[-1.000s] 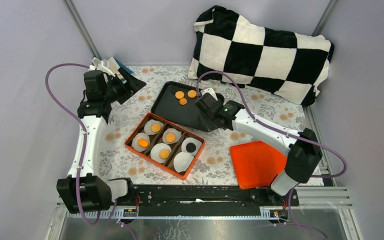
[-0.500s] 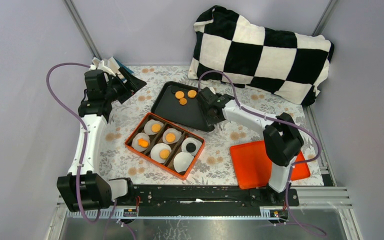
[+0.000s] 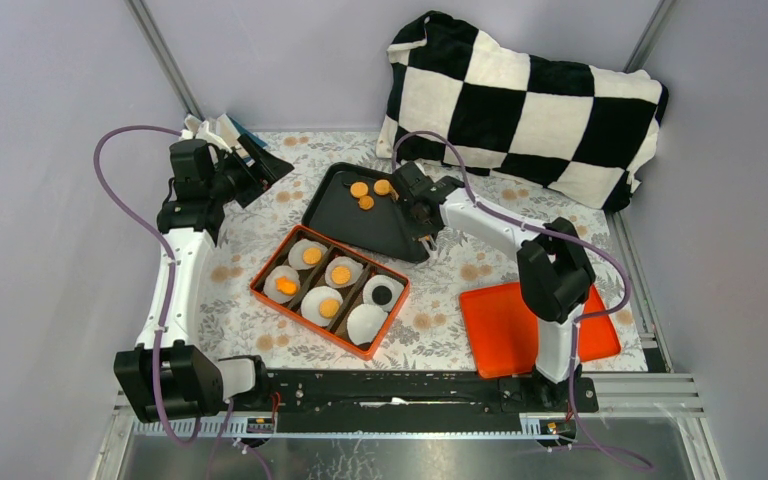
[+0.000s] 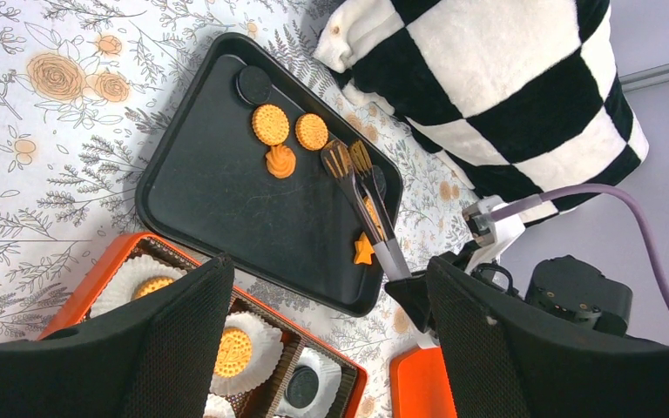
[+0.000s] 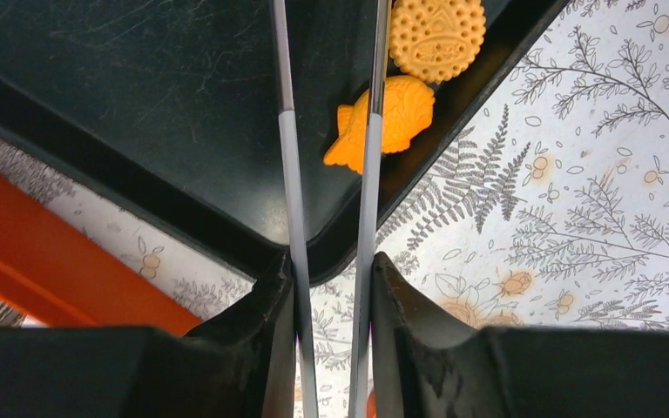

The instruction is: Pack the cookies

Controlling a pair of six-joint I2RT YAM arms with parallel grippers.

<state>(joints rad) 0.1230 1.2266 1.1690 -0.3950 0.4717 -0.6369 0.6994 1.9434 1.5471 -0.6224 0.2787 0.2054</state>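
Three orange cookies [image 3: 366, 203] lie at the far end of the black tray [image 3: 345, 225]. In the left wrist view they show as two round ones [image 4: 270, 124] and a swirl [image 4: 280, 162]. A fish-shaped cookie [image 5: 396, 117] and a round cookie [image 5: 436, 30] lie near the tray's right corner. My right gripper [image 3: 417, 207] is shut on metal tongs [image 4: 366, 196]. The tongs' arms [image 5: 283, 131] stand apart, one crossing over the fish cookie. My left gripper [image 3: 255, 165] is open and empty, raised at the far left.
An orange box [image 3: 263, 272] near the tray holds white liners, several with orange cookies, one with a dark cookie [image 3: 382, 293], one empty [image 3: 365, 322]. An orange lid [image 3: 510, 325] lies front right. A checkered pillow [image 3: 525, 105] fills the back right.
My right arm has lowered its gripper over the tray's right side, carrying the tongs toward the cookies. The left arm has not moved.
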